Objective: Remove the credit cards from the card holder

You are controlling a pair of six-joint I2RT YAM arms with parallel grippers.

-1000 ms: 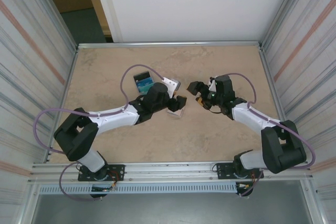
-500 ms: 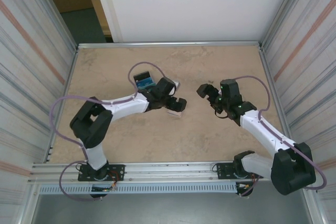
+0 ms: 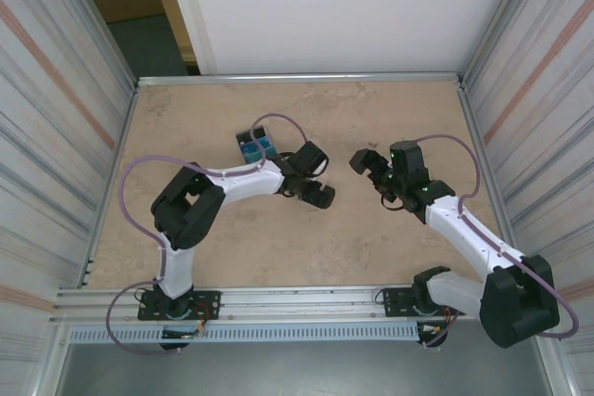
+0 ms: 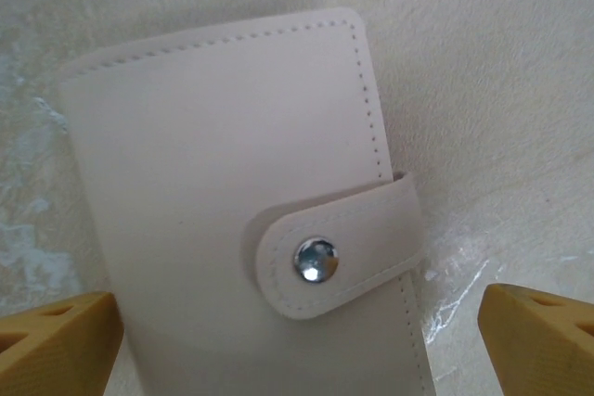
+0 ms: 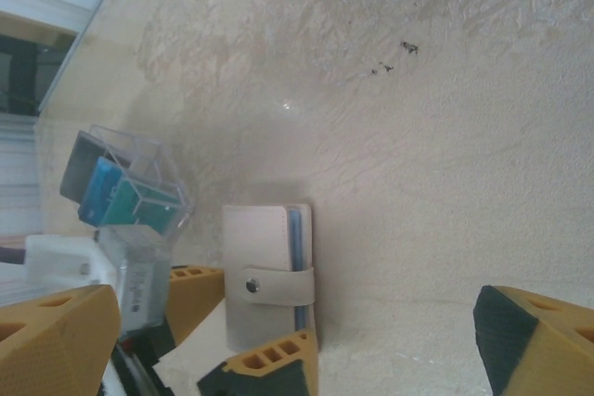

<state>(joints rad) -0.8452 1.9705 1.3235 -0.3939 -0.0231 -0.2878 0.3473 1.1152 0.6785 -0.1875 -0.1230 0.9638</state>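
The left end effector (image 3: 314, 176) is hovering released, jaws wide, straddling the card holder (image 4: 232, 164), which is lying snapped shut on the desk (image 3: 371, 248). The credit cards (image 3: 253, 146) are lying at its ten o'clock. The right end effector (image 3: 371, 172) is hanging released at three o'clock. A pinch here is risking skidding the thin holder, since the strap is fastening it flat.
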